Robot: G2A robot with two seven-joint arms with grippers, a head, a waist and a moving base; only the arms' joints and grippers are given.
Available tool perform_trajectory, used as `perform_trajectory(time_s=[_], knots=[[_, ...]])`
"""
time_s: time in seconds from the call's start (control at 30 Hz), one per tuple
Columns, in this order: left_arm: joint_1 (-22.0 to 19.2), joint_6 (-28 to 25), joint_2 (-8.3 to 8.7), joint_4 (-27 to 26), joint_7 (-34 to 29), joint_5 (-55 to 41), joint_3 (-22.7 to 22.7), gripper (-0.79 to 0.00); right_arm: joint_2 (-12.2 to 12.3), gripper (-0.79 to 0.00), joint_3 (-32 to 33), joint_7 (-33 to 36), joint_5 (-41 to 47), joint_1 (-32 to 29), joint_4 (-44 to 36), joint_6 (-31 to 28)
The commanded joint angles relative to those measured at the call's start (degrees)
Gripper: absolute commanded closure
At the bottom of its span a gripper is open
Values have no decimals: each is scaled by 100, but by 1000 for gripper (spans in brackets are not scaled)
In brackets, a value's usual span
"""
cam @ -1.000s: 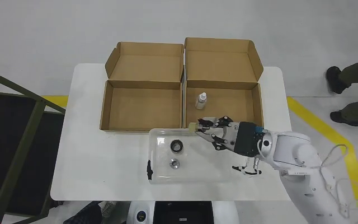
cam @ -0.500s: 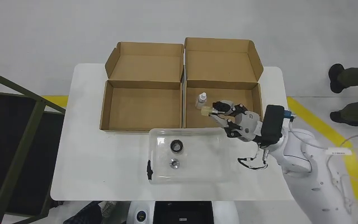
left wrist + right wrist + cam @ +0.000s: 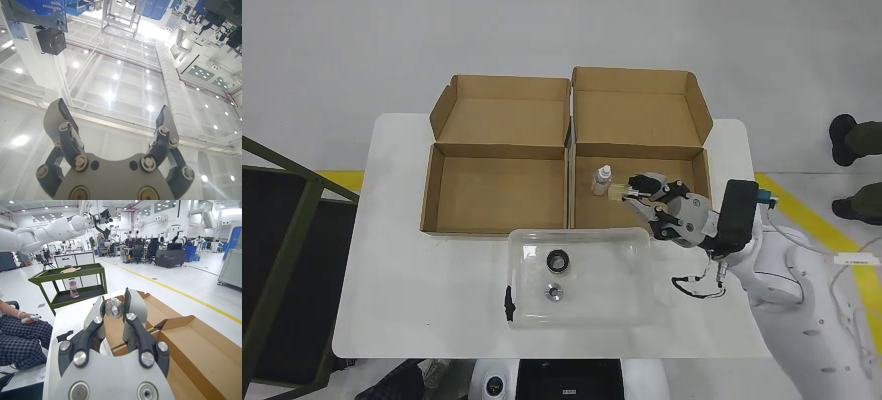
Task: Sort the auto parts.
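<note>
White worktop (image 3: 402,260) carried cartons and a clear tray (image 3: 612,290). Silver round part (image 3: 114,310) sat clamped between right gripper (image 3: 114,303) fingers, over the right carton (image 3: 682,200), near a small white bottle (image 3: 601,179). Risks: the smooth part slips out early, or knocks the bottle on release. Left gripper (image 3: 113,115) fingers were apart, empty.

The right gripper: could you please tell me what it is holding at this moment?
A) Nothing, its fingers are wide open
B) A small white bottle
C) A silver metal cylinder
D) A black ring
C: in the right wrist view the right gripper is shut on a silver metal cylinder, and the top view places it over the right-hand cardboard box.
</note>
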Motion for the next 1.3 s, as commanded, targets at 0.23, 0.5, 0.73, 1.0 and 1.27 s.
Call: perform_trajectory(time_s=[0.23, 0.5, 0.73, 1.0, 1.27], knots=[[0, 0, 0, 0, 0, 0, 0, -785, -10, 0, -187, 462, -268, 230, 418, 107], [0, 0, 0, 0, 0, 0, 0, -785, 1, 0, -201, 904, -623, 483, 918, 286], [0, 0, 0, 0, 0, 0, 0, -785, 17, 0, -238, 1356, -991, 762, 1333, 361], [0, 0, 0, 0, 0, 0, 0, -785, 6, 0, -576, 1922, -1499, 1309, 1825, 190], [0, 0, 0, 0, 0, 0, 0, -785, -58, 0, -1036, 2230, -1793, 1827, 2369, 172]])
